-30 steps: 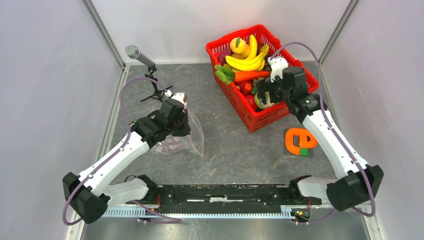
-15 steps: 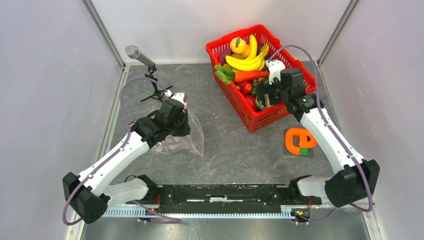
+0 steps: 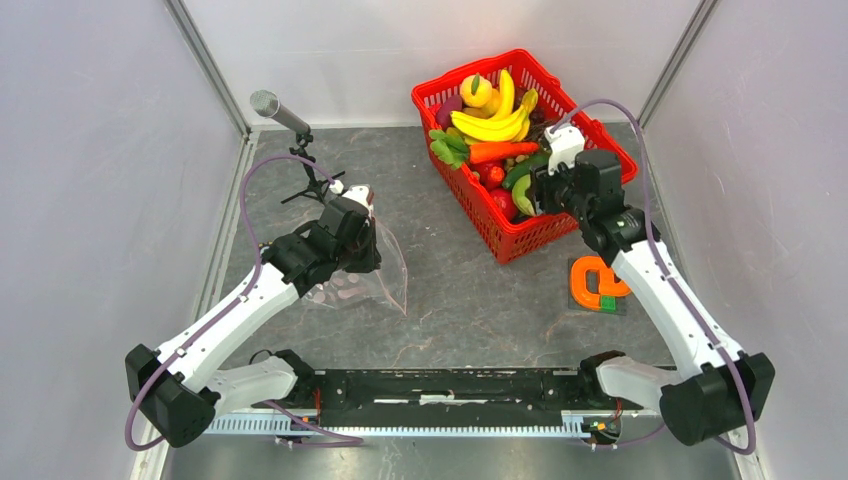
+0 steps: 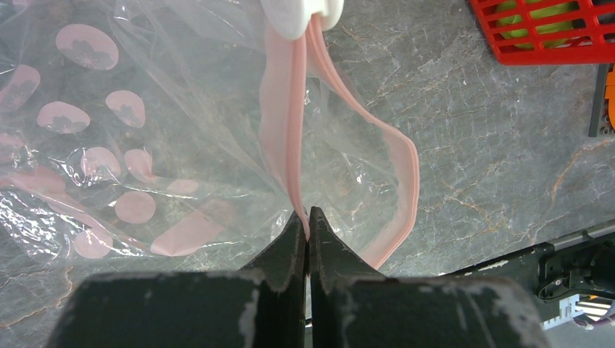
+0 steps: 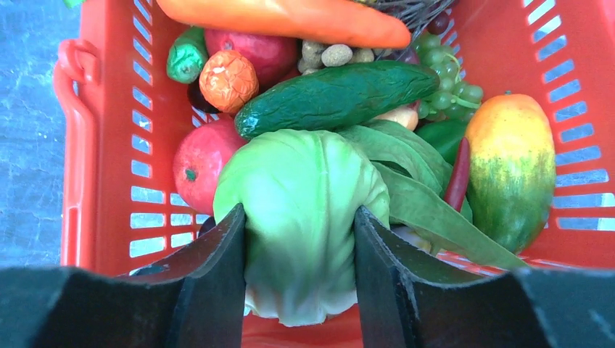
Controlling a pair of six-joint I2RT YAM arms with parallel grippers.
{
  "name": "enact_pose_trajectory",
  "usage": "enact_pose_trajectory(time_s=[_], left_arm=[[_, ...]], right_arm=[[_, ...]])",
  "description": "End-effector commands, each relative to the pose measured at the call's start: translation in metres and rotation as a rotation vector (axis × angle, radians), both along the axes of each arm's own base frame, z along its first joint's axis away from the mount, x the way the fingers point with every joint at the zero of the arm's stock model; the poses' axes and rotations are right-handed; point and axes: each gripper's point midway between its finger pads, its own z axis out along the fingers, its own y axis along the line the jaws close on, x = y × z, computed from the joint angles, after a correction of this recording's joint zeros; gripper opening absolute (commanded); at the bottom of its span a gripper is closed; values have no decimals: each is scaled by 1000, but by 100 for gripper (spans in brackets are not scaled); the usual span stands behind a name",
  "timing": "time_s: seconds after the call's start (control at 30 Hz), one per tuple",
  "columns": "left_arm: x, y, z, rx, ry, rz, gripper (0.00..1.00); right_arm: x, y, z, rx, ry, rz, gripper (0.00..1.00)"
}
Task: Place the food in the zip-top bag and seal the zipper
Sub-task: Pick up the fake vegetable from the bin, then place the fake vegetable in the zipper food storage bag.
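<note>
The clear zip-top bag (image 3: 372, 285) with pink dots lies on the table, left of centre. My left gripper (image 3: 364, 238) is shut on its pale pink zipper (image 4: 279, 145) strip and holds the mouth edge up; the other lip (image 4: 406, 174) bows away, so the mouth gapes. The food fills the red basket (image 3: 520, 238): bananas (image 3: 495, 120), a carrot (image 3: 500, 150), a cucumber (image 5: 333, 94), a red fruit (image 5: 196, 159). Inside the basket my right gripper (image 5: 299, 214) has both fingers pressed against the sides of the white-green cabbage (image 5: 304, 181). The bag (image 4: 87, 145) looks empty.
A microphone on a small stand (image 3: 280, 110) is behind the left arm. An orange clamp-like piece (image 3: 598, 283) lies on the table right of the basket, under the right arm. A mango (image 5: 511, 167) and green leaves (image 5: 413, 188) crowd the cabbage. Walls enclose three sides.
The right gripper's jaws have closed from wide open onto the cabbage, and its arm has shifted slightly to the right. The left arm and the bag have not moved.
</note>
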Motion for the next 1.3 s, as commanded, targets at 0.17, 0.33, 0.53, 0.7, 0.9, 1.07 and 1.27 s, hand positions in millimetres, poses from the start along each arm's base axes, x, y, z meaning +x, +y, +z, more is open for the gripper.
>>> enact_pose_trajectory(time_s=[0.17,0.33,0.53,0.7,0.9,1.07,1.27], left_arm=[[8,-4,16,-25,-61,-19,2],[6,-9,20,-50,-57,-36,2],[8,-16,29,-88,-71,-51,2],[7,-23,30,-116,-63,-67,2],[6,-28,34,-142,-59,-76,2],[2,-31,42,-181,-56,-78,2],[2,-39,46,-201,-35,-97,2]], right_arm=[[-27,20,85,265,-321,86,41],[-53,53,115,451,-394,276,38],[-87,87,127,596,-423,480,38],[-107,116,121,616,-373,636,38],[-140,177,93,592,-288,810,39],[-154,205,63,544,-221,880,39],[-180,235,41,503,-171,1021,38]])
